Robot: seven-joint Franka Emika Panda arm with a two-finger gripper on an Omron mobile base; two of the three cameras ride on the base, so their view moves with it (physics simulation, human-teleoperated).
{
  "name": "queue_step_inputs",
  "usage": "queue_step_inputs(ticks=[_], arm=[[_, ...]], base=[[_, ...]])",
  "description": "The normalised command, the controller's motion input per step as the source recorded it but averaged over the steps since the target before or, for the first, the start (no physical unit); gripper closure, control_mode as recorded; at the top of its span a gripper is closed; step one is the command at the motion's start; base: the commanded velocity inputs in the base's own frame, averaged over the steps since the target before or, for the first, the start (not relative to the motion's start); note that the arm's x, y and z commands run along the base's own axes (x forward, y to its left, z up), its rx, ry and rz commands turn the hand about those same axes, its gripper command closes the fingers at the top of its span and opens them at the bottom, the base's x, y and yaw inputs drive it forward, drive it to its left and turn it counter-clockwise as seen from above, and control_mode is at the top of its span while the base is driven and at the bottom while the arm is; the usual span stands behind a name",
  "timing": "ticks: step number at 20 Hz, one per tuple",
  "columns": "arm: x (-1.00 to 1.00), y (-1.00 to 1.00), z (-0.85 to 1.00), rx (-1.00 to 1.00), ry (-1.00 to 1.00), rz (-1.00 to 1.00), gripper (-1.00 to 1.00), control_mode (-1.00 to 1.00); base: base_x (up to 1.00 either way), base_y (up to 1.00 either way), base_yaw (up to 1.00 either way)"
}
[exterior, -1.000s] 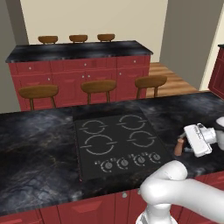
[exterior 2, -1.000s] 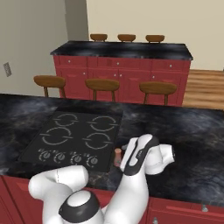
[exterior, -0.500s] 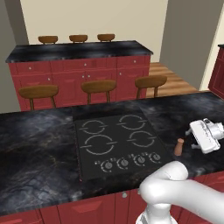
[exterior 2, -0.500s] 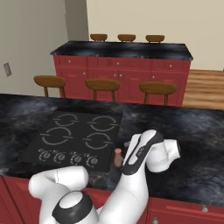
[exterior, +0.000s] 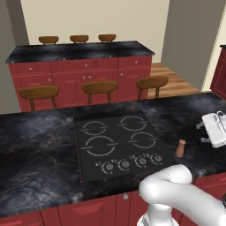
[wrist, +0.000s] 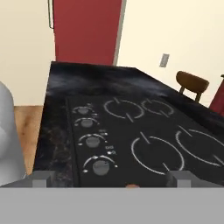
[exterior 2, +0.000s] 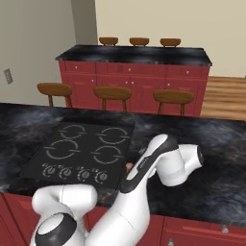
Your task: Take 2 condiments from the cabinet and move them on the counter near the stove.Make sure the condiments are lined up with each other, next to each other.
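Observation:
A small terracotta-brown shaker [exterior: 180, 148], one of the condiments, stands upright on the black counter [exterior: 39, 145] just right of the stove [exterior: 119, 143], near its knob row. My gripper [exterior: 202, 133] hovers to the right of the shaker and a little above it, open and holding nothing. In the hand view the fingertips [wrist: 40, 178] stand wide apart over the stove [wrist: 144, 131], and the shaker's top [wrist: 131, 185] peeks up between them at the bottom edge. From the right base view my arm hides most of the shaker [exterior 2: 129, 166]. The cabinet is out of view.
Behind the counter stand three wooden stools [exterior: 99, 86] and a black-topped bar [exterior: 79, 50] on red cabinets. Wooden floor [exterior: 174, 81] opens at the back right. The counter's front edge runs just below the stove knobs [exterior: 125, 164].
The gripper has drawn back from the shaker, to the right and slightly up. The shaker has stayed where it stood, free on the counter.

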Motion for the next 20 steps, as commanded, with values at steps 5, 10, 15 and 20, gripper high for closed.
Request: queue_step_inputs(ticks=[5, 10, 15, 20], arm=[[-0.34, 0.29, 0.41, -0.01, 0.21, -0.51, -1.00, -1.00], [-0.20, 0.17, 0.56, -0.11, 0.44, -0.39, -1.00, -1.00], [-0.11, 0.38, 0.17, -0.25, 0.34, -0.35, -1.00, -1.00], [-0.04, 0.54, 0.19, -0.14, 0.10, -0.28, -1.00, -1.00]], base=[[0.00, 0.00, 0.00], [0.00, 0.00, 0.00], [0.00, 0.00, 0.00], [0.00, 0.00, 0.00]])
